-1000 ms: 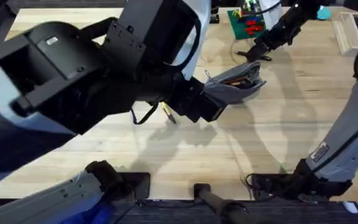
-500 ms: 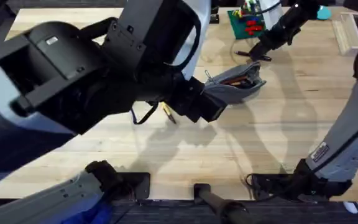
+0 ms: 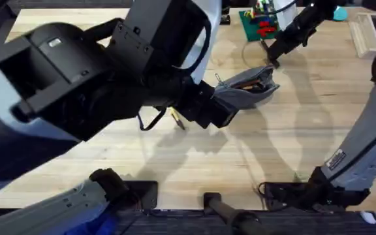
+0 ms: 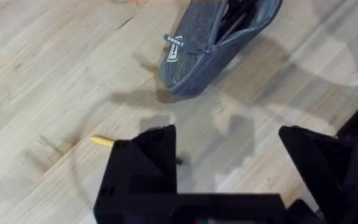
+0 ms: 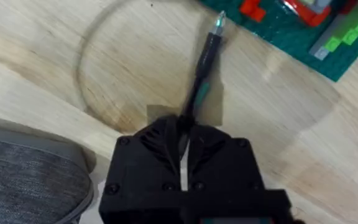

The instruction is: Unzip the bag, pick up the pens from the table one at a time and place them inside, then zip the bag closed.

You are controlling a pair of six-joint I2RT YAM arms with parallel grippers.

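The grey-blue bag point(image 3: 250, 88) lies unzipped on the table point(image 3: 292, 143), with dark contents showing through its open mouth point(image 4: 229, 25). My left gripper point(image 4: 229, 165) hovers open just short of the bag's near end point(image 3: 217, 111), touching nothing. A yellow pen point(image 3: 177, 120) lies on the wood beside it, its end showing in the left wrist view point(image 4: 102, 141). My right gripper point(image 3: 271, 57) is beyond the bag, shut on the black pen point(image 5: 202, 62), which sticks out ahead of the fingers point(image 5: 182, 134) toward the green plate.
A green building-brick plate point(image 3: 260, 23) with red and green bricks sits at the back point(image 5: 291, 28), close to the held pen's tip. A wooden box point(image 3: 364, 32) stands at the back right. A black cable loop point(image 3: 150, 121) hangs under the left arm.
The right gripper has just closed on the black pen, which lay flat on the table before. The left arm and bag have not moved.
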